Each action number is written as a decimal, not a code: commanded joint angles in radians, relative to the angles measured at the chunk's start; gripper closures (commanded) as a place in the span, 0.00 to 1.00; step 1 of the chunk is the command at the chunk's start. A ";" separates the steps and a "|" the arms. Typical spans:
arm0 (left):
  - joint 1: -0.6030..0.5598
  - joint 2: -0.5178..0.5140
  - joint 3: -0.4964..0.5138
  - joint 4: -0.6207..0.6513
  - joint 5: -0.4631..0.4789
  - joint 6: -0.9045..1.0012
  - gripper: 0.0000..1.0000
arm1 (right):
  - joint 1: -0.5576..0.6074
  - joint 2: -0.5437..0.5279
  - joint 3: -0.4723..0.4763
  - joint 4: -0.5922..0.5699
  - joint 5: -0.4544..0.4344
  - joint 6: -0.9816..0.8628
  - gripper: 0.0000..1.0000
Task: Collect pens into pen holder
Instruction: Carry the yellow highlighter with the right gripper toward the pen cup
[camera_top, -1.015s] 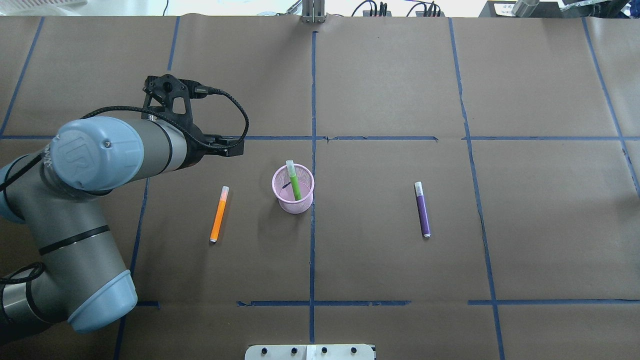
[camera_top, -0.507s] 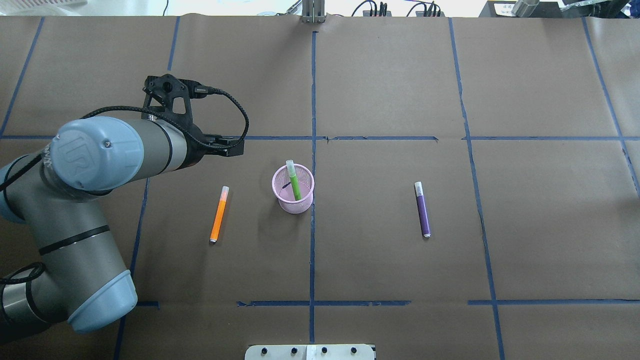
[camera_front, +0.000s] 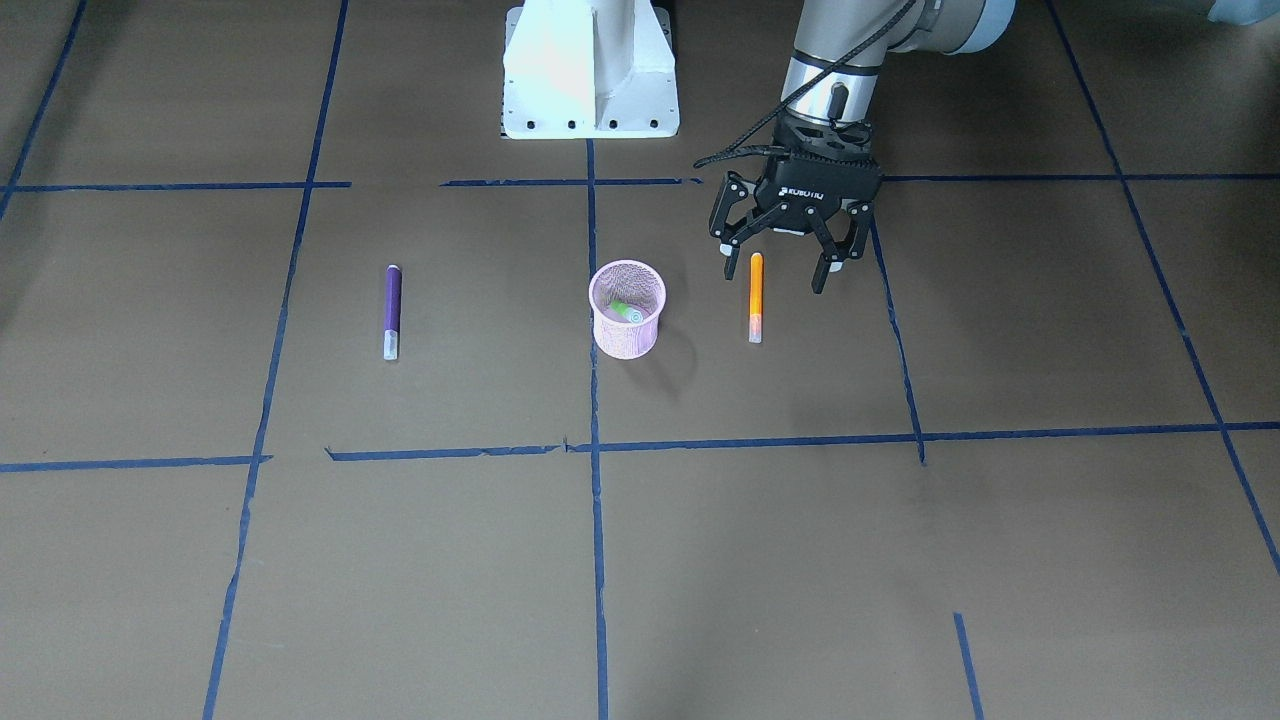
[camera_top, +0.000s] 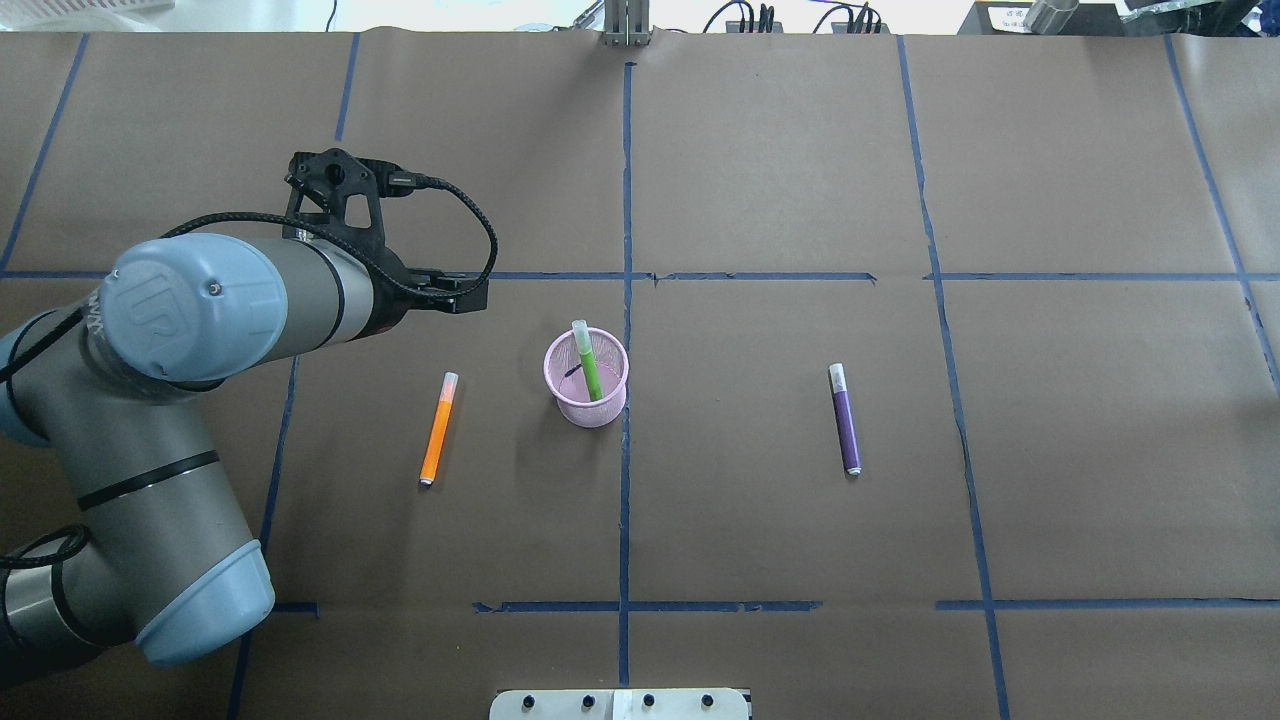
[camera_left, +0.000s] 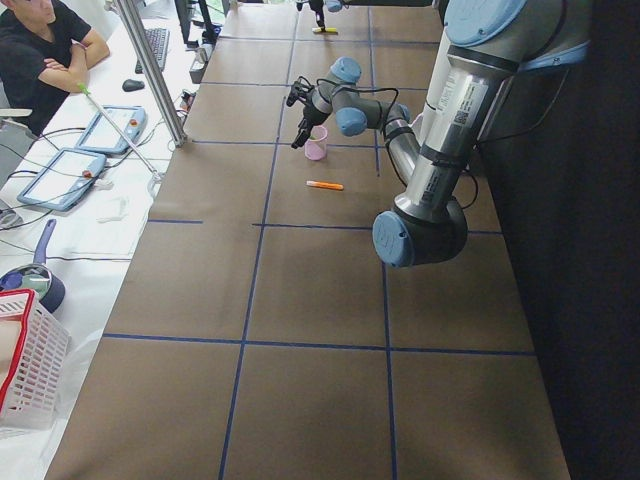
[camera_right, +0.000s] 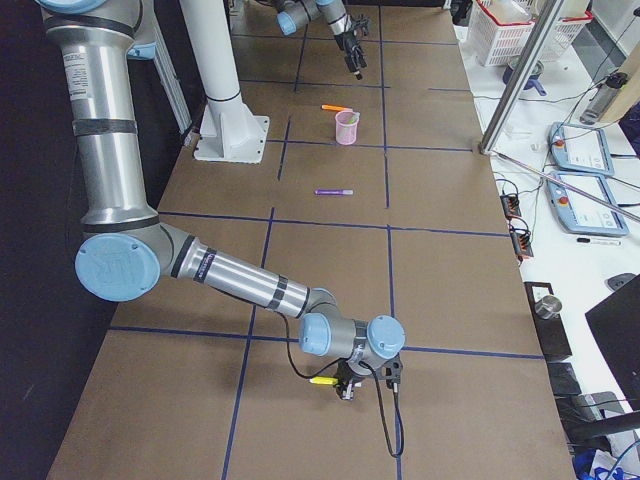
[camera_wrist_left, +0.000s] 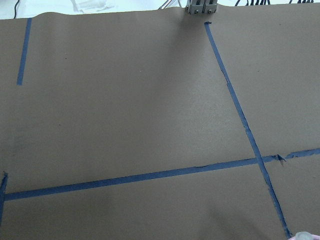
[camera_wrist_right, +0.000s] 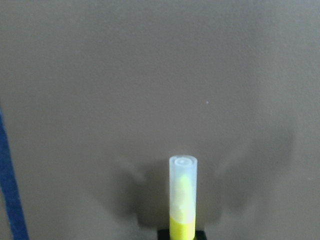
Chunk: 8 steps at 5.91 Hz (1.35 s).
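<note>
The pink mesh pen holder (camera_top: 590, 412) (camera_front: 625, 342) stands mid-table with a green pen (camera_top: 589, 368) leaning inside it. An orange pen (camera_top: 437, 428) (camera_front: 756, 295) lies flat beside it on my left side. My left gripper (camera_front: 774, 277) hangs open above the table, beyond that pen's end farthest from my base, touching nothing. A purple pen (camera_top: 845, 420) (camera_front: 392, 305) lies on the right side. Far along the table's right end, my right gripper (camera_wrist_right: 181, 235) (camera_right: 343, 388) is low, with black pads against both sides of a yellow pen (camera_wrist_right: 183, 197) (camera_right: 322, 381).
Blue tape lines grid the brown paper cover. My white base pedestal (camera_front: 590, 70) stands at the table's near edge. A seated person (camera_left: 40, 45), tablets and a metal post (camera_left: 150, 70) are beyond the far edge. A white basket (camera_left: 30, 370) sits beyond the far edge, toward the left.
</note>
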<state>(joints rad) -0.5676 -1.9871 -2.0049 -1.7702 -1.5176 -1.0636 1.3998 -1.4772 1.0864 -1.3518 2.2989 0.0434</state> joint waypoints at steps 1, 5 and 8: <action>0.000 -0.001 -0.003 0.000 0.001 -0.001 0.00 | 0.030 -0.005 0.171 -0.001 0.008 0.012 1.00; 0.009 -0.001 0.000 -0.002 -0.009 -0.015 0.00 | -0.091 -0.005 0.645 0.028 0.004 0.208 0.99; 0.006 0.019 0.008 -0.002 -0.074 -0.053 0.00 | -0.357 0.125 0.710 0.436 -0.078 0.745 0.99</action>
<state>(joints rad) -0.5593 -1.9813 -2.0018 -1.7718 -1.5738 -1.1146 1.1471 -1.4180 1.7863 -1.0666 2.2766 0.5402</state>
